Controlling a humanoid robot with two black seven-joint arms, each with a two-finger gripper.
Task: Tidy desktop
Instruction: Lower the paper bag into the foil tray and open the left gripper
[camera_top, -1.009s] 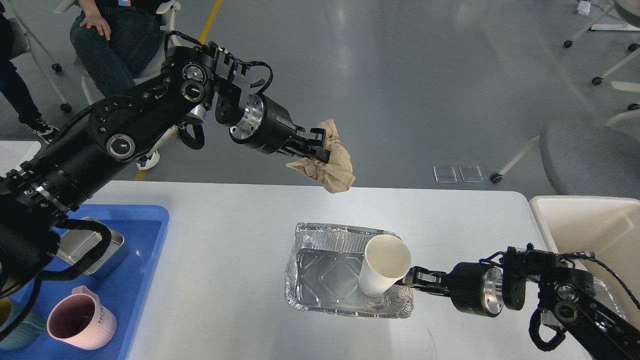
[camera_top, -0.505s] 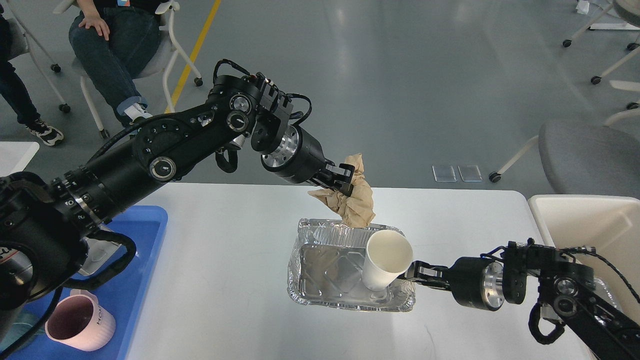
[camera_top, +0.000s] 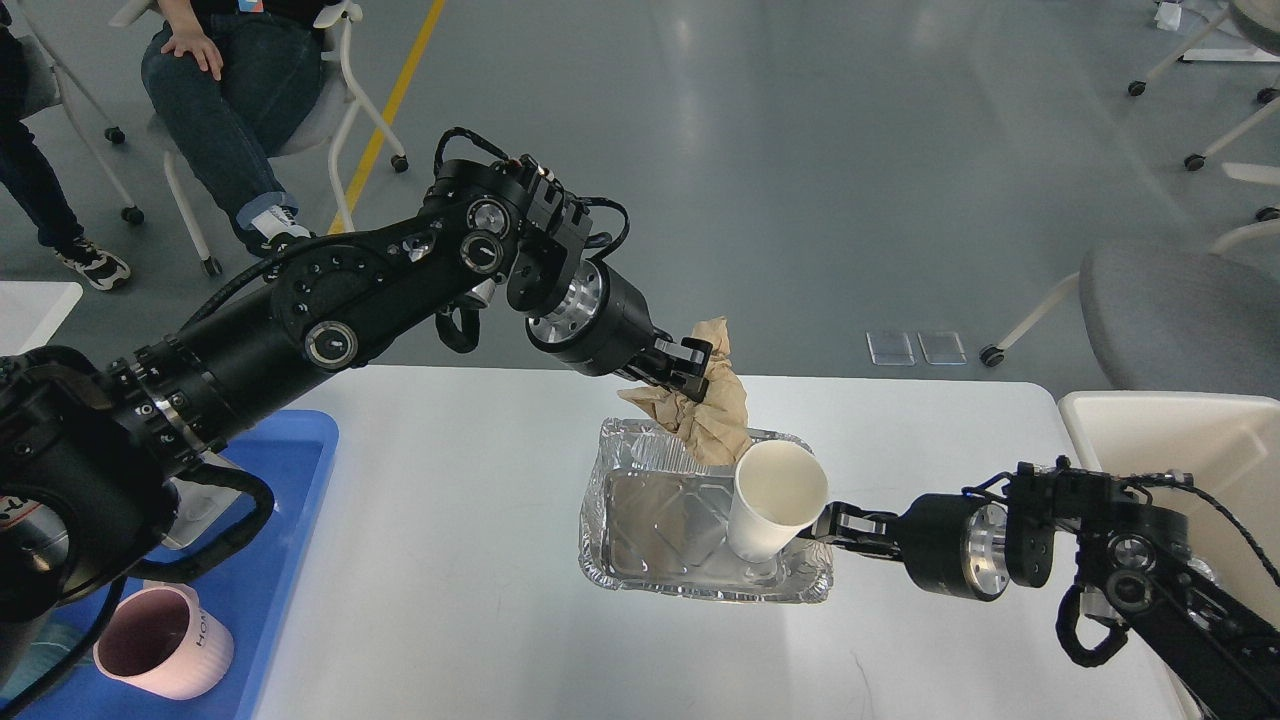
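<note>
While left gripper (camera_top: 690, 368) clamps crumpled brown paper (camera_top: 712, 410) above foil tray (camera_top: 640, 505) | right gripper (camera_top: 825, 524) holds the tray with paper cup (camera_top: 772, 500) in it | lower centrally, then release, desktop (camera_top: 450, 520) mid-area.

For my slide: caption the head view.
Left tool holds crumpled paper over foil tray; right tool at cup.
</note>
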